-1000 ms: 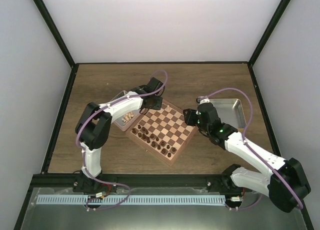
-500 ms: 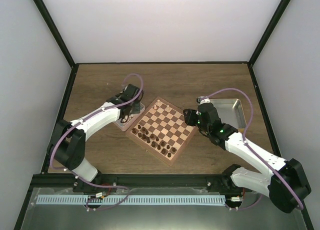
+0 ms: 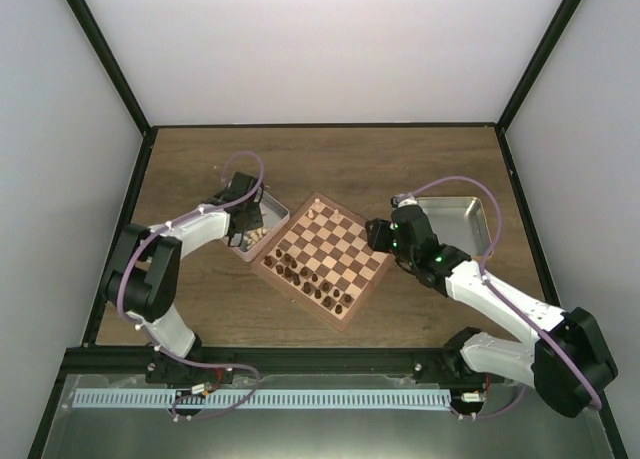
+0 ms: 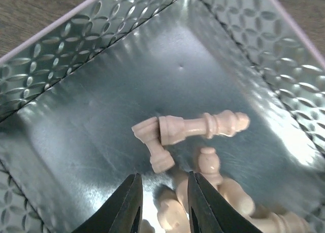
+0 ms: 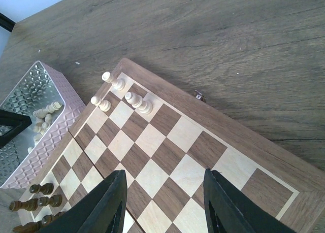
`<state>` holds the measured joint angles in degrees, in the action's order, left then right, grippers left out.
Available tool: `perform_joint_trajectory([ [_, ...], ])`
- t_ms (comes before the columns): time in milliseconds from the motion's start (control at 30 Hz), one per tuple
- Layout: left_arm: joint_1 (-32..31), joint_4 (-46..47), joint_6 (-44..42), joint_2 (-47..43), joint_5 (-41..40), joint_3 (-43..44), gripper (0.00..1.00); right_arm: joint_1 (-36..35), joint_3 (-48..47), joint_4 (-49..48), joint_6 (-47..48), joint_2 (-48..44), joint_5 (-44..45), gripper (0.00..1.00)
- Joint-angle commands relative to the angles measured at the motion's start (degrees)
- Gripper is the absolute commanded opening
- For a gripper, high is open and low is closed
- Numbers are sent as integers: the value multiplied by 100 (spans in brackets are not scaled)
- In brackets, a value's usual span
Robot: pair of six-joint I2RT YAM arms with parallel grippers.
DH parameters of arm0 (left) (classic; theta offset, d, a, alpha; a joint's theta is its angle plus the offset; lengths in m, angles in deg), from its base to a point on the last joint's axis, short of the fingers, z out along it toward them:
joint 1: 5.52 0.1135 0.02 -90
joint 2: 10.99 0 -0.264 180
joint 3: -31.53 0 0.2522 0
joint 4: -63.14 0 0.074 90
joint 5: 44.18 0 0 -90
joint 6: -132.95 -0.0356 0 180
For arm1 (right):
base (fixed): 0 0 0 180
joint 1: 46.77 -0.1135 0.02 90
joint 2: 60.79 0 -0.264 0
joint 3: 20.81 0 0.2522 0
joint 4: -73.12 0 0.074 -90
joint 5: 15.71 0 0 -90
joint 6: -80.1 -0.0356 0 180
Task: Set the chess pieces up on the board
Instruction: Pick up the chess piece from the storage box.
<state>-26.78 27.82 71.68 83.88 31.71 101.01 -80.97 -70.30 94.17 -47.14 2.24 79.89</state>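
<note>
**Desk:** What is the left gripper doing?

**Me:** I have the left gripper (image 4: 163,206) down inside the left tray (image 4: 76,91). Its fingers (image 4: 131,207) stand a narrow gap apart, and I see nothing clamped between them. Just past the tips lie the chess pieces (image 4: 195,127), the light beige ones, tipped over in a loose heap toward one side of the tray floor. One tall piece lies across the base of a shorter one.

**Desk:** And the right one?

**Me:** My right gripper (image 5: 165,207) hangs above the right corner of the board (image 5: 152,141). Its jaws are wide apart and hold nothing.

**Desk:** Where does the board sit?

**Me:** It is turned corner-on between the two arms, on the wooden table (image 5: 228,50). Its left edge is just beside the left tray. Three light pieces stand upright near its far corner. The dark pieces (image 5: 40,190) stand in rows along its near-left side.

**Desk:** Anything else out there?

**Me:** A second metal tray (image 3: 462,222) lies to the right of the board, beyond my right arm.
</note>
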Motion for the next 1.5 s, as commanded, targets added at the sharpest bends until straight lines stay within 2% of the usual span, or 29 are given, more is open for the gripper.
perform_joint_trajectory([
  [0,178,328,-57,288,126,160,26,46,-73,24,-82,45,60,43],
  [200,335,480,-137,529,224,191,25,49,-112,-24,-82,155,53,43],
  [500,453,573,-245,716,401,277,29,50,-154,-42,-67,289,54,43],
  [700,497,395,-241,861,201,381,18,45,-152,-35,-48,251,79,43],
  [867,533,154,-236,1001,119,417,20,41,-147,-22,-54,173,58,43],
  [1133,600,396,-336,1112,270,379,19,44,-149,-9,-100,64,-38,43],
  [1333,601,561,-362,916,203,406,9,50,-188,56,-141,-63,-74,43],
  [1467,579,720,-267,285,522,123,7,45,-227,45,-89,-127,-419,43],
])
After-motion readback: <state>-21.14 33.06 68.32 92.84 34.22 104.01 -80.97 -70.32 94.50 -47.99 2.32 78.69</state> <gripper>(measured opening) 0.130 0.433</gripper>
